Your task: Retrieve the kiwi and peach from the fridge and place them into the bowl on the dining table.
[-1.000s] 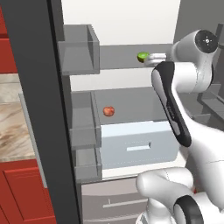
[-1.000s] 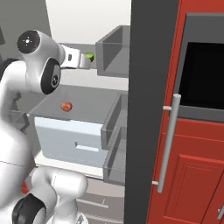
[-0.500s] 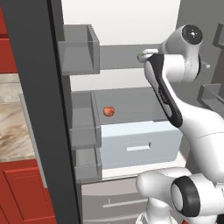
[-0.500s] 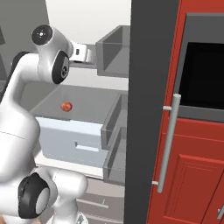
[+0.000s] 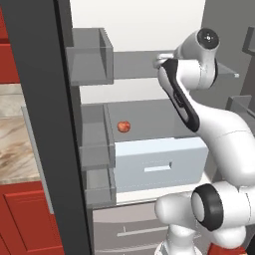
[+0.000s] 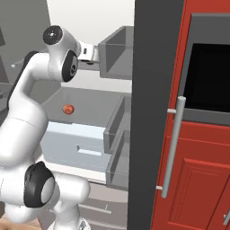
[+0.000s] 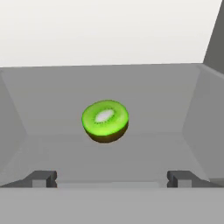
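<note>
Fridge [image 5: 149, 164] standing open, glass shelves and a pale drawer front showing inside. Arm reaching up to the upper shelf level, gripper [image 7: 112, 178] spread wide with nothing between the tips. From the hand view, kiwi [image 7: 105, 120] sitting on the grey shelf straight ahead, cut face bright green with a whitish centre and a brownish rim underneath, lined up roughly midway between the two dark fingertips [image 7: 43, 178] but clearly apart from them, not touched. Grey walls on both sides of it, white back wall behind. In the left base view, hand end of the arm up by the upper shelf, kiwi itself hidden behind the arm there. Peach [image 5: 124, 126] down on the lower shelf, small and pinkish-red, resting alone just above the drawer front and well below the gripper; same fruit in the right base view [image 6: 68, 109], left of the door bins. Grey door bins [image 6: 117, 51] stacked on the open doors on either side. Red cabinets [image 6: 197, 170] with a long bar handle off to the right, a strip of marble counter [image 5: 17, 144] on the left past the dark door edge.
</note>
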Robot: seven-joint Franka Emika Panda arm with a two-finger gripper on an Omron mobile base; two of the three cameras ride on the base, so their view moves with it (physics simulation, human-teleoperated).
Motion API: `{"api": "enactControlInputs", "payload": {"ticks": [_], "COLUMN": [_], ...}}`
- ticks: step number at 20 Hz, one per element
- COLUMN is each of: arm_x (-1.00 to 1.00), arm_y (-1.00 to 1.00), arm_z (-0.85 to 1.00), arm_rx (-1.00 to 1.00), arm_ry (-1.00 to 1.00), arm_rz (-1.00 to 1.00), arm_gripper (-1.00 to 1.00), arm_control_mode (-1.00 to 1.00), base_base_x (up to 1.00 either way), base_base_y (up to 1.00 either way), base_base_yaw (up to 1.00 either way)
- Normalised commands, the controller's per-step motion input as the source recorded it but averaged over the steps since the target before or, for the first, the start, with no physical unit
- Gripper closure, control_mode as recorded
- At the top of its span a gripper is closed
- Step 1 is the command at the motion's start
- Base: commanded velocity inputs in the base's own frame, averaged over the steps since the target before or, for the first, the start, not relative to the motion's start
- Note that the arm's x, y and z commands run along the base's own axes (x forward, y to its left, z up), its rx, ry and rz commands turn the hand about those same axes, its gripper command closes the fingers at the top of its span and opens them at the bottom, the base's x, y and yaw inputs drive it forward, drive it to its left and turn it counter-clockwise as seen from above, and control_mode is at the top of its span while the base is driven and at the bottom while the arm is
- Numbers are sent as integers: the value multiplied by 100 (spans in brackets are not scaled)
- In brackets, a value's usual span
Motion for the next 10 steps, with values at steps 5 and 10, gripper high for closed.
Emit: {"api": "enactControlInputs", "payload": {"ticks": [5, 10], "arm_x": [37, 43], "arm_y": [0, 2], "arm_z": [0, -2], "arm_rx": [0, 0], "arm_ry": [1, 0], "arm_rz": [0, 0], "arm_gripper": [-100, -100], "arm_control_mode": [-100, -100], "base_base_x": [0, 0], "base_base_y": [0, 0], "base_base_yaw": [0, 0]}}
